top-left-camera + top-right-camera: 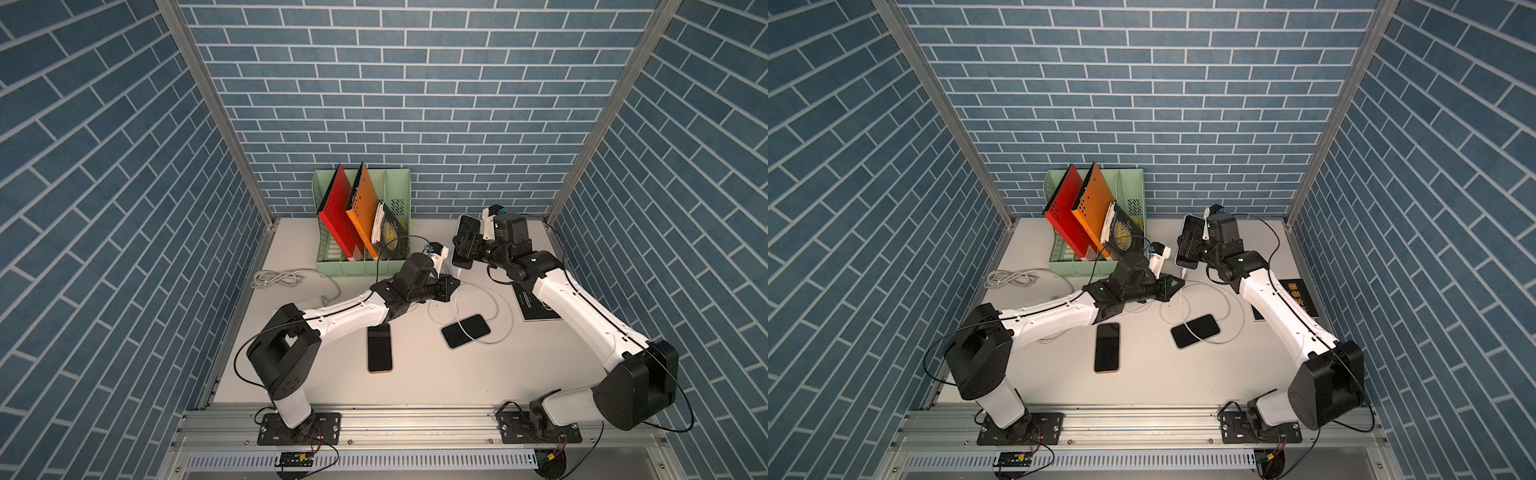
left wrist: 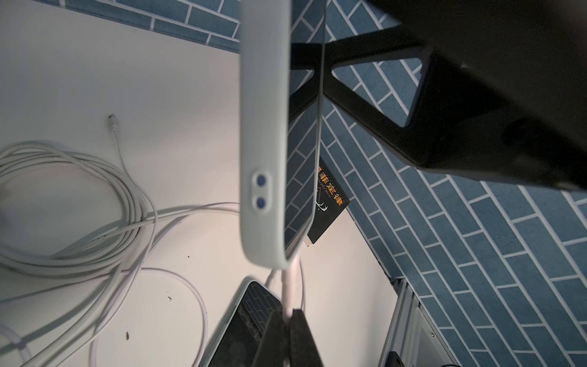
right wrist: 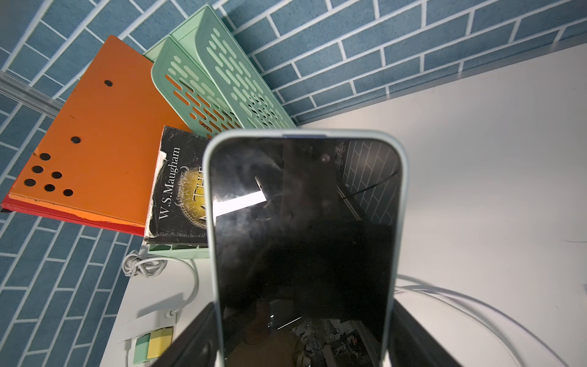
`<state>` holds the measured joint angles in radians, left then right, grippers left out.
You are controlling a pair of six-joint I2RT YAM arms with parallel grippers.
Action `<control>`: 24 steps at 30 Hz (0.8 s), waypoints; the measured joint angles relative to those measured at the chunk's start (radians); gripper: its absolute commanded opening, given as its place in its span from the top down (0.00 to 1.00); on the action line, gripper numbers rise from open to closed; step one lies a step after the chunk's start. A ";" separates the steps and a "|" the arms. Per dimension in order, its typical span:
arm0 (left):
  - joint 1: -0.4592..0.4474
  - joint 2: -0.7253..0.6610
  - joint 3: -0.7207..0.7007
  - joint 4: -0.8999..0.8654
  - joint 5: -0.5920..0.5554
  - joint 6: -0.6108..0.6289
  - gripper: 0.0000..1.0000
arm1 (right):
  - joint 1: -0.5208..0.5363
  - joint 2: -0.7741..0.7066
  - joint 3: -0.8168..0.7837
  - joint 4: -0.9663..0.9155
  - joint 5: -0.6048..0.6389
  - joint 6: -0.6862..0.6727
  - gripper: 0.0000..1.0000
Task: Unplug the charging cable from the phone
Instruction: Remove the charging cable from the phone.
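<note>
Nearest the left wrist lens, the two black fingers of the left claw [image 2: 288,317] are clenched on the pale charging cable [image 2: 290,286] just short of its plug, which runs into the end of the phone [image 2: 263,127], a handset in a light grey case. Blur at that joint makes it hard to say whether the plug is fully seated, though it looks so. The right claw [image 3: 303,305] grasps the phone across its width, one finger on each long edge, with the screen facing its own camera. In both top views the phone hangs clear of the tabletop [image 1: 415,374], right of centre and a little above the middle of the frame, with the left claw just below it. From there the cable falls to loose loops on the tabletop and crosses a second phone [image 1: 465,331] lower in the frame. Several things could go wrong from here. The grip sits on the cord rather than the plug body, so a hard tug may strain the cord or let it slide through the fingers. A pull off the line of the socket could bind the plug. The smooth case could also slip in the right claw, and tightening loops might drag the second phone.
</note>
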<state>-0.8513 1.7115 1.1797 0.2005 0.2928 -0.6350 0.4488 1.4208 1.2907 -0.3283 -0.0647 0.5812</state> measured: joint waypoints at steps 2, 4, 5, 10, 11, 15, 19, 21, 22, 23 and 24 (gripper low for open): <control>0.000 0.000 0.000 0.000 0.000 0.000 1.00 | -0.003 0.000 0.000 0.000 -0.005 0.003 0.83; 0.000 0.000 0.000 0.001 0.000 0.000 1.00 | -0.006 0.000 0.000 0.000 -0.009 0.008 0.84; 0.000 0.000 0.000 0.002 0.000 0.000 1.00 | -0.007 0.000 0.000 0.000 -0.010 0.010 0.84; 0.000 0.000 0.000 0.003 -0.002 0.002 1.00 | -0.011 0.000 0.000 0.000 -0.013 0.018 0.84; 0.000 0.000 0.000 0.003 -0.002 0.002 1.00 | -0.012 0.000 0.000 0.000 -0.014 0.018 0.84; 0.000 0.000 0.000 0.003 -0.002 0.003 1.00 | -0.013 0.000 0.000 0.000 -0.016 0.018 0.84; 0.000 0.000 0.000 0.003 -0.002 0.003 1.00 | -0.015 0.000 0.000 0.000 -0.019 0.018 0.85; 0.000 0.000 0.000 0.003 -0.001 0.003 1.00 | -0.017 0.000 0.000 0.000 -0.021 0.019 0.85; 0.000 0.000 0.000 0.003 -0.001 0.003 1.00 | -0.018 0.000 0.000 0.000 -0.022 0.022 0.85; 0.000 0.000 0.000 0.004 -0.001 0.003 1.00 | -0.020 0.000 0.000 0.000 -0.023 0.023 0.85; 0.000 0.000 0.000 0.003 -0.001 0.003 1.00 | -0.022 0.000 0.000 0.000 -0.024 0.024 0.85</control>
<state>-0.8513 1.7115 1.1797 0.2039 0.2920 -0.6315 0.4271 1.4208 1.2911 -0.3283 -0.0887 0.6052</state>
